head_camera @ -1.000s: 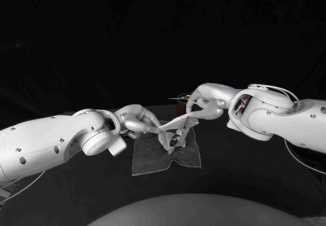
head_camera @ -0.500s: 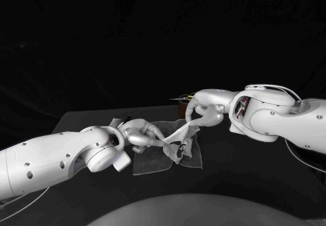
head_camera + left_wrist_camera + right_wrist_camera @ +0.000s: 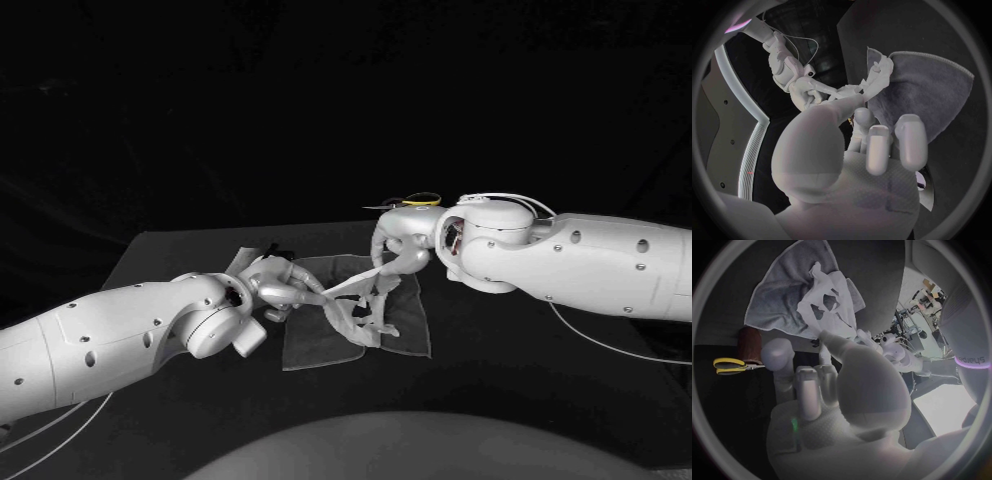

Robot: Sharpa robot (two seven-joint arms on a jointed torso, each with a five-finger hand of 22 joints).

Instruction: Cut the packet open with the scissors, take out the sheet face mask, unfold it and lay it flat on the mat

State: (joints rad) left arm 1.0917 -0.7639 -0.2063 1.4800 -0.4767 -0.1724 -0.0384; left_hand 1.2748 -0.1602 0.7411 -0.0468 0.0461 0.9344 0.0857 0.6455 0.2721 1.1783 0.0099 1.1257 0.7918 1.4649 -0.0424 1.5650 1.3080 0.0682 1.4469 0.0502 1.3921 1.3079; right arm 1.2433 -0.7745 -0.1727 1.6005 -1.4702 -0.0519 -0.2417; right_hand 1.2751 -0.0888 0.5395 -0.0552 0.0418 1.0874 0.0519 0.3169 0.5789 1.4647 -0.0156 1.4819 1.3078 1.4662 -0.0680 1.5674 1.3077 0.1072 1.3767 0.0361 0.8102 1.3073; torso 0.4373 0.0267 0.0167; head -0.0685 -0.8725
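— Where was the sheet face mask (image 3: 361, 318)?
— Strung between the two hands over the grey mat (image 3: 310, 345), partly unfolded, its loose middle hanging down toward the cloth.
— And the fingers?
— The left hand (image 3: 281, 282) had one edge pinched. The right hand (image 3: 401, 248) pinched the opposite edge, slightly higher.
— The scissors (image 3: 411, 201)?
— They lay behind the right hand, yellow handles showing, on top of a brown block (image 3: 751, 342).

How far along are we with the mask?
Done: the mask is out, and the scissors lie on the brown block. In hand: the left hand and right hand hold it stretched over the mat, partly unfolded. Left: finish unfolding and lay it flat.
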